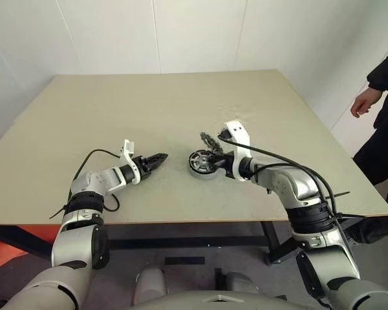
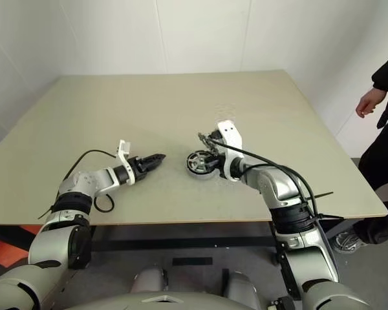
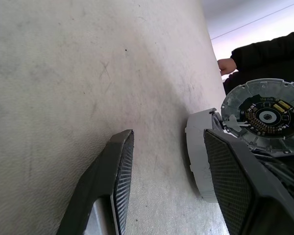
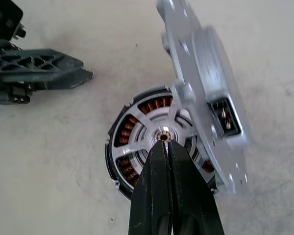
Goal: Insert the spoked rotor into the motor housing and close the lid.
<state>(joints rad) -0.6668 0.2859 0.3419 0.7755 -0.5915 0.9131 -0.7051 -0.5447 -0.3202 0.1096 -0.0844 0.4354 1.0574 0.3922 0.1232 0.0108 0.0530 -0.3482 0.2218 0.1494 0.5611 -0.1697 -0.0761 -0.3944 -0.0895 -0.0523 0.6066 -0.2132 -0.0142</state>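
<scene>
Head pair overhead—wrists close, table-level [image 1: 181, 97]

Just a plain beige table [image 1: 181, 110] with a matte, slightly scuffed top, sitting close to white walls [image 1: 181, 32] at the back. Dark frame and legs [image 1: 271, 242] underneath. Something orange-red [image 1: 13, 242] poking out low down under the near left corner, can't tell what. Off to the far right, a person in dark clothing [image 1: 385, 139] standing just beside the table edge, 1 bare hand [image 1: 364, 101] hanging loose, not touching anything. Grey floor [image 1: 375, 258] below, a dark shoe [image 2: 349, 240] near the table leg.
</scene>
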